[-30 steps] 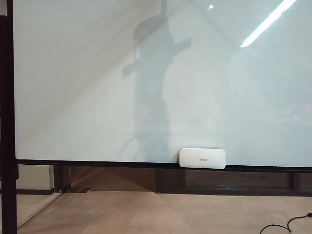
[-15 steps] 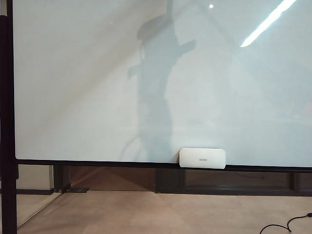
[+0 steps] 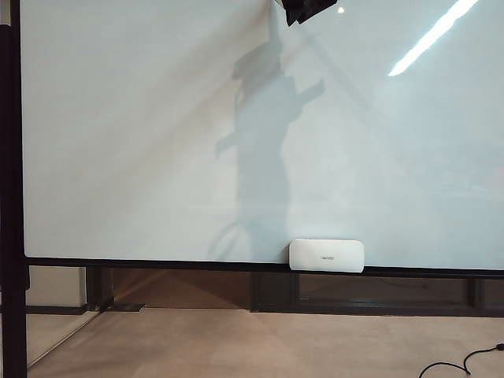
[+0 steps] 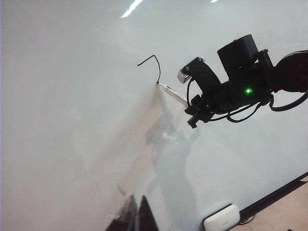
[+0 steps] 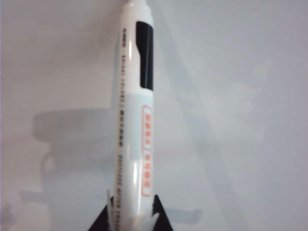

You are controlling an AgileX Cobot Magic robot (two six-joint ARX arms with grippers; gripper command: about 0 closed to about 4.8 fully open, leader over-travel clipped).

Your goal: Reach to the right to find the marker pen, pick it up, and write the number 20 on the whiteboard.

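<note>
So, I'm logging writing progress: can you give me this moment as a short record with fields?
whiteboard: upright, glossy, dark frame
marker pen: white barrel, held in right gripper, tip on the board
writing so far: black stroke, a short hooked line only; 20 not finished
left gripper: only dark tips in view, back from the board, holding nothing visible
eraser pad: on the board's lower ledge

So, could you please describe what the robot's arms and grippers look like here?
The right arm is matte black and blocky, with a small green light, a grey-white module and looping black cables. The right gripper has dark, pointed fingers. Of the left gripper only dark finger edges show.
</note>
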